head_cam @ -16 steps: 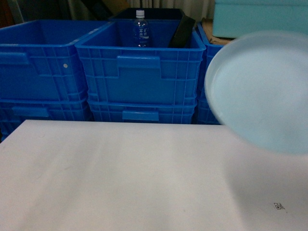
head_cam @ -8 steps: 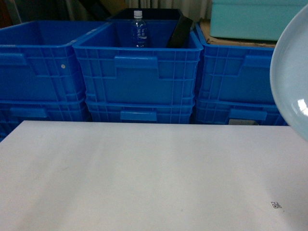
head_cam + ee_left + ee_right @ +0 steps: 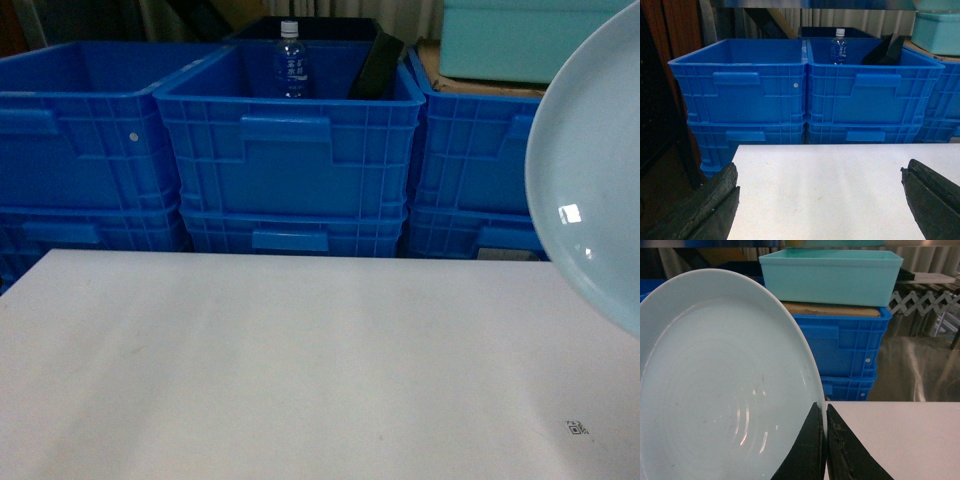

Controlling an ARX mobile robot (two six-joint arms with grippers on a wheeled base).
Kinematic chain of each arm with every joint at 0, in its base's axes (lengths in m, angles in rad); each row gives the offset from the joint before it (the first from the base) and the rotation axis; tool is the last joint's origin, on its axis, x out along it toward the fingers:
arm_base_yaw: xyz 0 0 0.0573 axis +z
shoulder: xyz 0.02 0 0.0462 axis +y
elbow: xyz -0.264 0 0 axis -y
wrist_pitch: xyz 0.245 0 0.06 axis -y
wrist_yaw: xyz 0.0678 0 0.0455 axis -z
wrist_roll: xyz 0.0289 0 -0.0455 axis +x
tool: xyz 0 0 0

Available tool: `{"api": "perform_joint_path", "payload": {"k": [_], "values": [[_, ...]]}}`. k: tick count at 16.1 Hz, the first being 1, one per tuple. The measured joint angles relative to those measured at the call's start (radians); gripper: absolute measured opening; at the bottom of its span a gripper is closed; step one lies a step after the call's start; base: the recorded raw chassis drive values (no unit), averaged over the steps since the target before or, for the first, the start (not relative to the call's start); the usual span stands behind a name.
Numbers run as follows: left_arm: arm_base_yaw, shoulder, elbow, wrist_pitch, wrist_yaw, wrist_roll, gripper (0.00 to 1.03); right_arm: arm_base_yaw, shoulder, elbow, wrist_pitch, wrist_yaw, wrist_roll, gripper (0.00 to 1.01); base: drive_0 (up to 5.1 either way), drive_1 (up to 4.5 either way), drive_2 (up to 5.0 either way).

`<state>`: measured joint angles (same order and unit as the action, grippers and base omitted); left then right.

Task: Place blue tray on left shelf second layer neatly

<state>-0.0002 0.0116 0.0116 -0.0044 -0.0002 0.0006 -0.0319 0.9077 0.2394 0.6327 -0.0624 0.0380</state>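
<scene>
The pale blue tray (image 3: 590, 180) hangs tilted on edge above the white table at the right of the head view. It fills the left half of the right wrist view, blue tray (image 3: 720, 385), where my right gripper (image 3: 825, 412) is shut on its right rim, one black finger on each face. My left gripper (image 3: 820, 195) stands open over the white table's left part, with nothing between its two dark fingers. The left shelf second layer is out of view.
Stacked dark-blue crates (image 3: 285, 150) stand behind the white table (image 3: 280, 370); one holds a water bottle (image 3: 290, 60). A teal bin (image 3: 832, 275) on cardboard tops the right crate stack. Shiny steel surface and a grey folding rack (image 3: 925, 302) lie at the right.
The tray swung out toward the right edge of the head view and tipped more on edge, then came back slightly left and lower. The crates behind it are uncovered.
</scene>
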Motion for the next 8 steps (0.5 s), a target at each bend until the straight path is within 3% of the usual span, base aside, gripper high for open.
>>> {"api": "perform_joint_path", "payload": {"k": [8], "values": [[0.0, 0.0, 0.0, 0.0, 0.0, 0.0, 0.98, -0.001, 0.0, -0.004, 0.002, -0.005, 0.007, 0.02, 0.0, 0.0, 0.0]]}}
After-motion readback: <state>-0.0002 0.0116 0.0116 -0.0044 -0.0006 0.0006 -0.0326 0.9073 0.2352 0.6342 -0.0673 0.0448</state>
